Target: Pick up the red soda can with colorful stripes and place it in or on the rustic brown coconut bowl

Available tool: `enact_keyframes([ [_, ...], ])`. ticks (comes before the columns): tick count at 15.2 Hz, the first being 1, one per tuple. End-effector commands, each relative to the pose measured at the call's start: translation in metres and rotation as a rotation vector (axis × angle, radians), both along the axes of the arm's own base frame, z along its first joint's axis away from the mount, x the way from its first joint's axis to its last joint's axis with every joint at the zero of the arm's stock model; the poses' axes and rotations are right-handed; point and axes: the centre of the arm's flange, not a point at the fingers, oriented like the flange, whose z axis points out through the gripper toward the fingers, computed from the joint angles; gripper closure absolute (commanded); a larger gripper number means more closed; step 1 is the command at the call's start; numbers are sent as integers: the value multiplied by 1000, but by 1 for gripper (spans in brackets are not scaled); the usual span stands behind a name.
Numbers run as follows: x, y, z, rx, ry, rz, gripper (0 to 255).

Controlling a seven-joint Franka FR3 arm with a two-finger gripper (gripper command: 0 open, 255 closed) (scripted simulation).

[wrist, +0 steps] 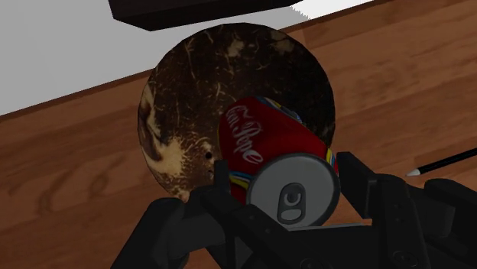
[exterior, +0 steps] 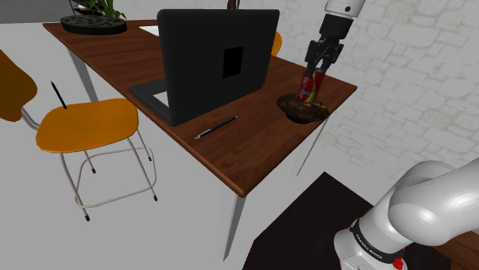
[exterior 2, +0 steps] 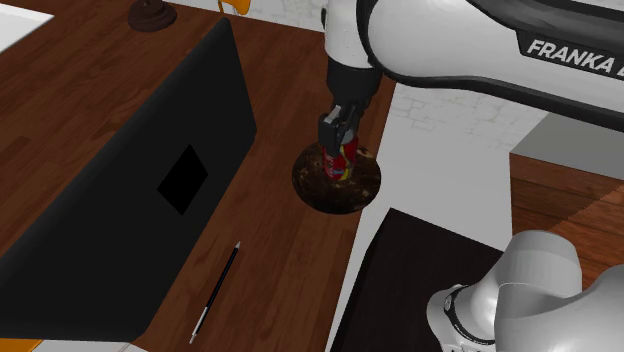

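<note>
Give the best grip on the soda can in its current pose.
Grip the upper side wall, just under the lid, coming down from above. The can stands roughly upright over the bowl with its lid facing up, so its round sides offer two opposite faces to pinch. The gripper clasps it that way.

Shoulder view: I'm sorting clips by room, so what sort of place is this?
Probably a home office or study: a wooden desk carries an open black laptop and a pen, with an orange chair beside it.
</note>
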Motion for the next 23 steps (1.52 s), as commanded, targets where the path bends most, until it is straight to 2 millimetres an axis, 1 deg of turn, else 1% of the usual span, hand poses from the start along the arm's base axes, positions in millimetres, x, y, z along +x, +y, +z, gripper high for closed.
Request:
enact_keyframes([
  [1,0,0,-10,0,-1,0,255],
  [5,0,0,-30,0,-1,0,255],
  [13,0,0,-30,0,-1,0,255],
  [14,1,0,-30,0,-1,0,0],
  [19,1,0,-30,0,-1,0,0],
  [22,0,-3,10,0,-1,0,0],
  [23,0,-4,20,0,-1,0,0],
])
